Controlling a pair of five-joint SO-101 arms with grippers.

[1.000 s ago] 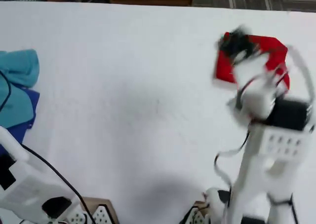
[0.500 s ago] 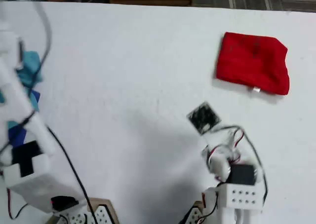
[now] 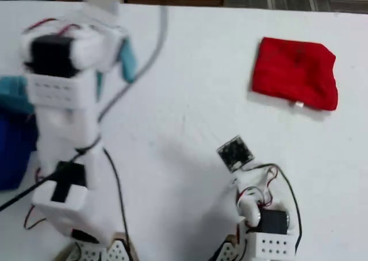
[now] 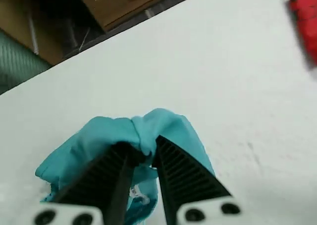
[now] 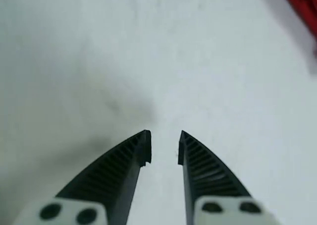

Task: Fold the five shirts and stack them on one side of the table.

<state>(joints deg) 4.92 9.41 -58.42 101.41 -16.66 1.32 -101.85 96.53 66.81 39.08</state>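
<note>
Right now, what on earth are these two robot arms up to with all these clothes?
They are folding shirts. The left gripper is shut on a bunched-up teal shirt at the left side of the white table, beside a dark blue shirt. The right gripper is open and holds nothing, low over bare table close to its base. A red shirt lies folded on the far right side.

Centre of table (image 3: pixel 184 100) open; red shirt (image 3: pixel 294 72) far right; left arm (image 3: pixel 63 100) looms over left side.
</note>
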